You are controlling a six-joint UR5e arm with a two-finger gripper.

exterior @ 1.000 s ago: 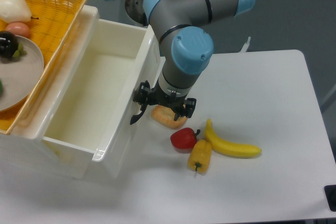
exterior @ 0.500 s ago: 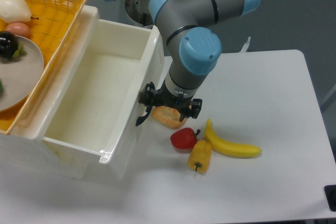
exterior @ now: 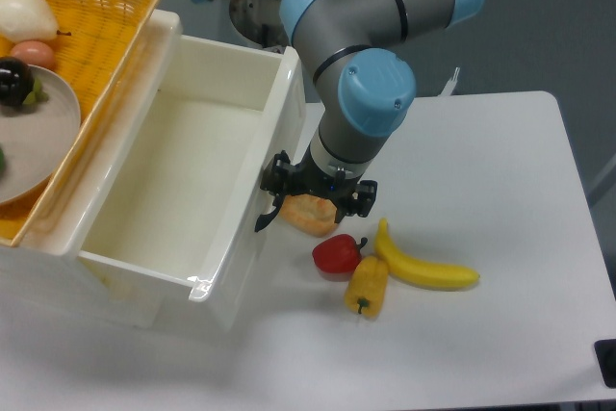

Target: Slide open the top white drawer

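You're in the pulling step; the open claw [exterior: 310,201] is at the black handle [exterior: 270,212] of the top white drawer [exterior: 183,190], well out at nine o'clock; draw straight toward three o'clock.

One robot arm with one tool [exterior: 316,201]. One top white drawer [exterior: 183,190], left of the tool. On the bench [exterior: 481,315], right of and below the tool: one banana [exterior: 423,267], one red pepper [exterior: 336,254], one yellow pepper [exterior: 367,287]; one orange bread-like item [exterior: 310,215] directly beneath it. One wicker basket [exterior: 96,7], far left, holding one grey plate [exterior: 34,141].
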